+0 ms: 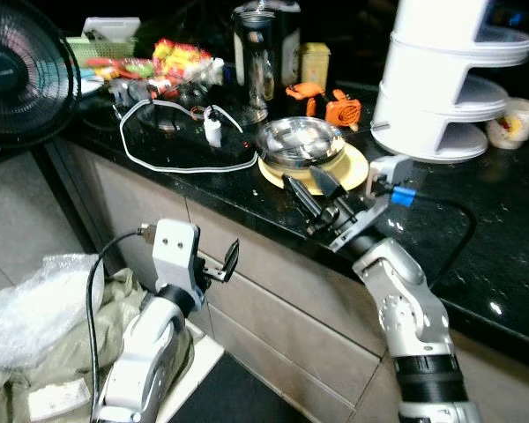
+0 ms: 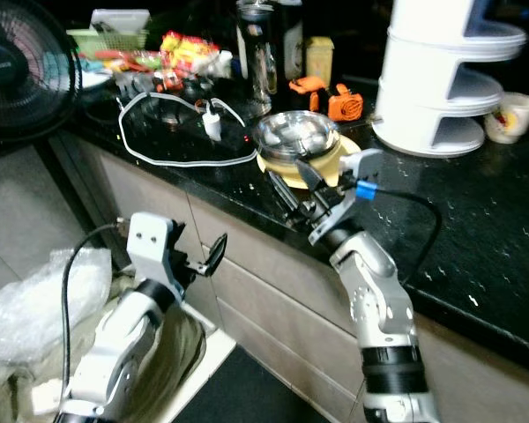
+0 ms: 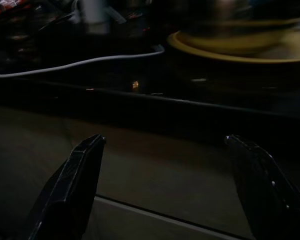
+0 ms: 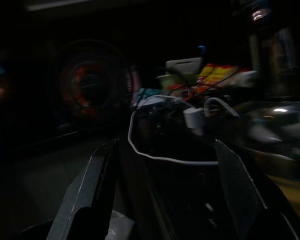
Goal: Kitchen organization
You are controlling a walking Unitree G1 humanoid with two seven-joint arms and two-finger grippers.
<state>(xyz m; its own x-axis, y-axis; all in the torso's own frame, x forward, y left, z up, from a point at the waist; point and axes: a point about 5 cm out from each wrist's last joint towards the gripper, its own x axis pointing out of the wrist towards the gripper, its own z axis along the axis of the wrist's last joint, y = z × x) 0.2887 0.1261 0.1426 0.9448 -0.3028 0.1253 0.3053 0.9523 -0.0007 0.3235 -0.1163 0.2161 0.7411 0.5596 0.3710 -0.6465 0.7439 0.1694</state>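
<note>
A steel bowl (image 1: 300, 141) sits on a yellow plate (image 1: 354, 169) near the front edge of the black counter (image 1: 502, 229). My right gripper (image 1: 301, 180) is open. It hovers over the counter edge, with its fingertips just at the plate's near rim and nothing between them. In the right wrist view the open right gripper (image 4: 165, 145) points along the counter toward a white cable (image 4: 155, 157). My left gripper (image 1: 226, 263) is lower, in front of the cabinet drawers, and is open and empty. In the left wrist view the left gripper (image 3: 165, 142) faces the counter edge below the plate (image 3: 240, 47).
A white charger and cable (image 1: 163, 160) loop across the counter to the left of the bowl. Behind stand a glass jar (image 1: 258, 66), orange items (image 1: 339, 109), snack packets (image 1: 181, 57) and a white tiered rack (image 1: 445, 84). A fan (image 1: 22, 75) stands far left. Plastic bags (image 1: 31, 308) lie on the floor.
</note>
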